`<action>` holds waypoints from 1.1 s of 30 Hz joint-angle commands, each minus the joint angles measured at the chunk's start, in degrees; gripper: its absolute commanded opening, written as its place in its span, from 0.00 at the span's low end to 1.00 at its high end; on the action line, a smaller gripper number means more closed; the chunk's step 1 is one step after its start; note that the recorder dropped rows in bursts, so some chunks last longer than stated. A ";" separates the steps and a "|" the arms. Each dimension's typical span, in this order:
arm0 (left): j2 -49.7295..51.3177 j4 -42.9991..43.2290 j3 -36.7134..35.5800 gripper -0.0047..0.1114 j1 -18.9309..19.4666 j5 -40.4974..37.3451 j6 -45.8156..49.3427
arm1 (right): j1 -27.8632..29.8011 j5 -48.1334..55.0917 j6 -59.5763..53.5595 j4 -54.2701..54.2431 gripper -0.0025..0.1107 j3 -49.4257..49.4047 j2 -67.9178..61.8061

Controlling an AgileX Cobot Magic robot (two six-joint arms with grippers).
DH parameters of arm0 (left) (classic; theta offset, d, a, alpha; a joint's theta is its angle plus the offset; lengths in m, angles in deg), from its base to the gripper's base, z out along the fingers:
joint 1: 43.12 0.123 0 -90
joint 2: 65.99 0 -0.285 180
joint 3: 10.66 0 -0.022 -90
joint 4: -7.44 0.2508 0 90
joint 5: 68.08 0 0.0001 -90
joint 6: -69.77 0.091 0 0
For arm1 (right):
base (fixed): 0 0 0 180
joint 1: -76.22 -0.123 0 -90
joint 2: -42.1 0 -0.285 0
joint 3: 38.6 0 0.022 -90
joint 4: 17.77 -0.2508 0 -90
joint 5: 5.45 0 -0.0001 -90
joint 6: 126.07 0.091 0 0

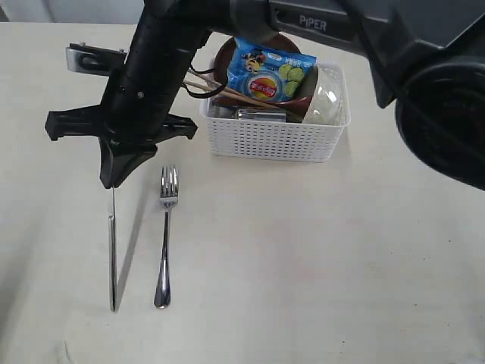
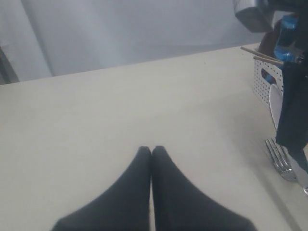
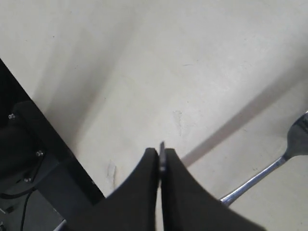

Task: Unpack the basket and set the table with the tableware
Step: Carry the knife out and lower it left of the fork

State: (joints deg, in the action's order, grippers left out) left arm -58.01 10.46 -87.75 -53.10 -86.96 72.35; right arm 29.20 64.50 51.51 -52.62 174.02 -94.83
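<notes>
The right jaws are clenching on the thin end of the knife, which is showing edge-on between their tips in the right wrist view. The rest of the knife is running straight away from the tips, with its far end resting on the counter. Whether the gripped end is lifted off the surface is hard to tell. The fork is lying just beside the knife, parallel to it and not touching, on the side of the jaws facing the basket. Bare counter is spreading wide on the other side of the jaws and past the knife's free end, so there is open room there. The basket is sitting behind the jaws, close to the right arm's forward links. It is holding a blue chip bag, with chopsticks sticking out over its rim toward the arm.

The left jaws are pressing together on nothing and hanging over empty counter. The counter's far edge is lying well ahead of them, and the fork and the basket corner are off to one side.
</notes>
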 commanded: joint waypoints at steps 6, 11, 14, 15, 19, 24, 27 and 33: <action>-0.19 -0.10 -0.13 0.04 0.14 0.43 -0.02 | -1.09 0.01 3.41 7.12 0.02 -0.04 -1.22; -0.19 -0.10 -0.13 0.04 0.14 0.43 -0.02 | -1.09 0.01 5.53 6.16 0.02 -0.04 -1.74; -0.19 -0.10 -0.13 0.04 0.14 0.43 -0.02 | -1.18 0.01 7.93 5.85 0.02 -0.04 -2.38; -0.19 -0.10 -0.13 0.04 0.14 0.43 -0.02 | -1.18 -0.20 8.76 5.44 0.02 -0.04 -2.65; -0.19 -0.10 -0.13 0.04 0.14 0.43 -0.02 | -1.18 -1.64 11.43 4.96 0.02 -0.04 -4.03; -0.19 -0.10 -0.13 0.04 0.14 0.43 -0.02 | -1.18 -4.24 11.58 0.81 0.02 -0.04 -5.72; -0.19 -0.10 -0.13 0.04 0.14 0.43 -0.02 | -1.18 -7.91 12.53 0.59 0.02 -0.04 -5.95; -0.19 -0.10 -0.13 0.04 0.14 0.43 -0.02 | -1.18 -9.45 19.75 7.46 0.02 -0.04 -5.95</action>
State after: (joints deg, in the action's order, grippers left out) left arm -58.01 10.46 -87.75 -53.10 -86.96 72.35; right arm 27.94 55.52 68.22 -49.18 174.02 -100.82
